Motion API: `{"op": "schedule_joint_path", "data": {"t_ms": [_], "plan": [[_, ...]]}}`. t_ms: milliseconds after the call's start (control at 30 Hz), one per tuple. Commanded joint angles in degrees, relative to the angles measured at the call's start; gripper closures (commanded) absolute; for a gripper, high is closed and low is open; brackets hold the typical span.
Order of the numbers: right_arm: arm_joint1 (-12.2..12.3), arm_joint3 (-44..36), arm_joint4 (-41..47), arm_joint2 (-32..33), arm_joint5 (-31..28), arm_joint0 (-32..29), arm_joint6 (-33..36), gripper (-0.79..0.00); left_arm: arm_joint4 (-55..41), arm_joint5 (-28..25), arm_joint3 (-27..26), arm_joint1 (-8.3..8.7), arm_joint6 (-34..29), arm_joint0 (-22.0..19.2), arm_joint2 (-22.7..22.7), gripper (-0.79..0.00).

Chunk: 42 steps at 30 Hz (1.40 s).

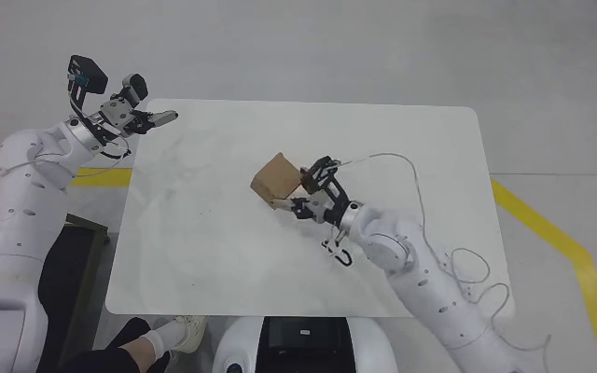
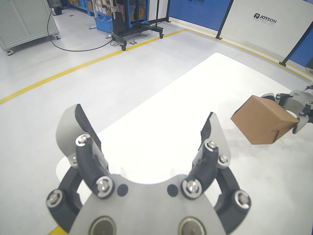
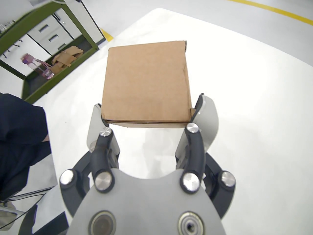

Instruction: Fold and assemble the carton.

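Observation:
A brown carton (image 1: 276, 177), folded into a closed box, is held over the middle of the white table (image 1: 205, 242). My right gripper (image 1: 300, 194) is shut on its near end, one finger on each side wall; the carton (image 3: 146, 81) fills the space ahead of the fingers (image 3: 206, 113) in the right wrist view. In the left wrist view the carton (image 2: 262, 121) hangs tilted well above the tabletop, with the right gripper (image 2: 294, 110) behind it. My left gripper (image 1: 159, 119) stands open over the table's far left corner, well away from the carton; its own view shows the gripper (image 2: 144, 125) with nothing between its fingers.
A green shelf frame (image 3: 56, 47) with cardboard scraps and a bottle stands off the table's left side. A cable (image 1: 401, 172) loops over the table by the right arm. A seated person's legs (image 1: 140, 347) are at the table's front left corner.

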Motion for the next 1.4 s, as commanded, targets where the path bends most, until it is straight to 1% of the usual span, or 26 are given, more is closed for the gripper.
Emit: {"op": "schedule_joint_path", "data": {"t_ms": [0, 133, 300, 433, 500, 567, 700, 800, 900, 967, 1100, 1233, 1367], "plan": [[0.19, -0.55, 7.07, 1.66, -3.3, -0.66, 0.48, 0.0, 0.0, 0.0, 0.0, 0.0, 0.0, 0.0, 0.0, -0.785], [0.82, -0.37, 18.77, 5.56, -9.36, -1.02, 3.33, 0.0, 0.0, 0.0, 0.0, 0.0, 0.0, 0.0, 0.0, -0.785], [1.74, 0.22, 33.51, 8.97, -16.97, -1.17, 9.28, 0.0, 0.0, 0.0, 0.0, 0.0, 0.0, 0.0, 0.0, -0.785], [2.46, 0.61, 47.33, 10.85, -19.9, -1.52, 14.48, 0.0, 0.0, 0.0, 0.0, 0.0, 0.0, 0.0, 0.0, -0.785], [2.76, 1.2, 57.15, 11.4, -19.65, -1.44, 17.54, 0.0, 0.0, 0.0, 0.0, 0.0, 0.0, 0.0, 0.0, -0.785], [3.05, 1.81, 62.99, 12.45, -18.12, -0.92, 19.76, 0.0, 0.0, 0.0, 0.0, 0.0, 0.0, 0.0, 0.0, -0.785], [3.22, 2.12, 78.02, 12.65, -16.64, -0.23, 25.34, 0.0, 0.0, 0.0, 0.0, 0.0, 0.0, 0.0, 0.0, -0.785], [3.23, 3.08, 89.39, 12.42, -14.64, 0.48, 31.13, 0.0, 0.0, 0.0, 0.0, 0.0, 0.0, 0.0, 0.0, -0.785], [3.14, 4.92, 97.96, 12.43, -13.02, 1.62, 36.97, 0.0, 0.0, 0.0, 0.0, 0.0, 0.0, 0.0, 0.0, -0.785], [3.11, 6.33, 100.3, 12.68, -13.49, 2.55, 40.55, 0.0, 0.0, 0.0, 0.0, 0.0, 0.0, 0.0, 0.0, -0.785], [2.77, 7.11, 106.42, 11.77, -11.78, 3.42, 46.35, 0.0, 0.0, 0.0, 0.0, 0.0, 0.0, 0.0, 0.0, -0.785], [2.67, 7.81, 107.93, 11.5, -9.25, 3.97, 50.44, 0.0, 0.0, 0.0, 0.0, 0.0, 0.0, 0.0, 0.0, -0.785], [2.75, 7.51, 100.2, 11.42, -10.06, 3.91, 49.64, 0.0, 0.0, 0.0, 0.0, 0.0, 0.0, 0.0, 0.0, -0.785]]}}
